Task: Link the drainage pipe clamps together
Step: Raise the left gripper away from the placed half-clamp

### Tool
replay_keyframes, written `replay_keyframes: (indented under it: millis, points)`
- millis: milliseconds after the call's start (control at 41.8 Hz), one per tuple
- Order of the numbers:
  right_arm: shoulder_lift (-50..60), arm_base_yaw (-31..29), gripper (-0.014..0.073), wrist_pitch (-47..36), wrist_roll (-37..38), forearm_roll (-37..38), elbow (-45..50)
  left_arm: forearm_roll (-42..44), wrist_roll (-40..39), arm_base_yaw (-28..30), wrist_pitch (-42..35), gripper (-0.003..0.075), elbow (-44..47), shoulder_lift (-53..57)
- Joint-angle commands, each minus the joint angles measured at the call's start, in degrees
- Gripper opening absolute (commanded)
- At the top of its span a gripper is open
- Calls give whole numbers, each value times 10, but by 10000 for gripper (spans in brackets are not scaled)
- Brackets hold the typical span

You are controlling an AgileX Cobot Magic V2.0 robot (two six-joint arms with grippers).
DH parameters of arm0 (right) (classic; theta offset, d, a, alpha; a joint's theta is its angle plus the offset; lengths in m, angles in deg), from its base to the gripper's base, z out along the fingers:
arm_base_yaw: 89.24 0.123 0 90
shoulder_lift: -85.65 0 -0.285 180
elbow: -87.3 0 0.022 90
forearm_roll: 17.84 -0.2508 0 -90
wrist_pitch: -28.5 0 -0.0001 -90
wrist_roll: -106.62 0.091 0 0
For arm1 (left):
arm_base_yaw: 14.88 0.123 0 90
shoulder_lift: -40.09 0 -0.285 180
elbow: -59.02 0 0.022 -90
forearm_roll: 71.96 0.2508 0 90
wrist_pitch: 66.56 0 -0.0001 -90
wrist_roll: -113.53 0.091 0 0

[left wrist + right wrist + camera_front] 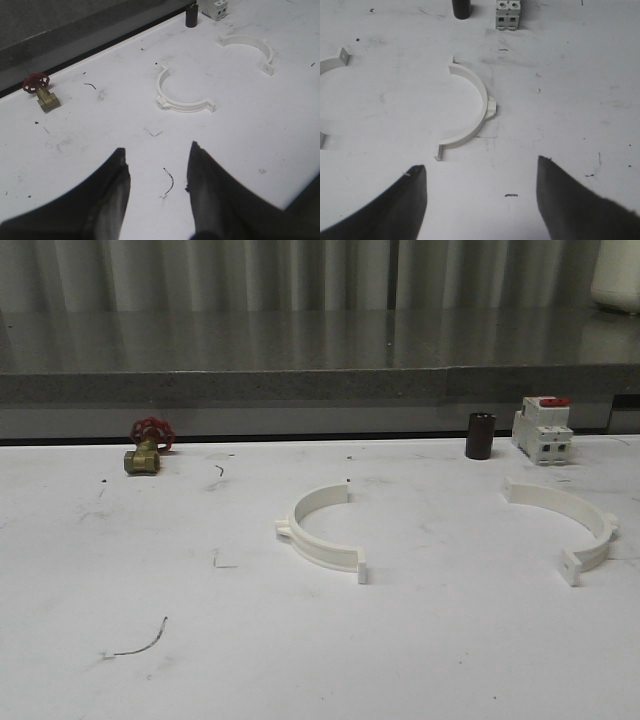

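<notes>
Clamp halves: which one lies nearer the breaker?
The right clamp half, curving open toward the left clamp half, lies just in front of the breaker.

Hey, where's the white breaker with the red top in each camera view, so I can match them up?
Front view: breaker at the table's far right.
Left wrist view: breaker cut by the picture's top edge.
Right wrist view: breaker at top centre.
Shared landmark: the black cylinder beside it.

Dim, even overhead light — soft grain, faint shadows, blurred dark fingers [112,200] up close.
</notes>
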Motion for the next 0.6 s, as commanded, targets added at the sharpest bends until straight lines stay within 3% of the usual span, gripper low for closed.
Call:
replay_keyframes:
  millis: [0,239,575]
  points:
    - [1,-3,492,-33,-5,-5,-20,-9,1,0,-44,271,-9,12]
    - [1,-3,492,-10,-5,-3,-34,-16,1,0,-41,260,-9,12]
    - [-64,-3,492,191,-5,1,-180,-16,1,0,-43,194,-9,12]
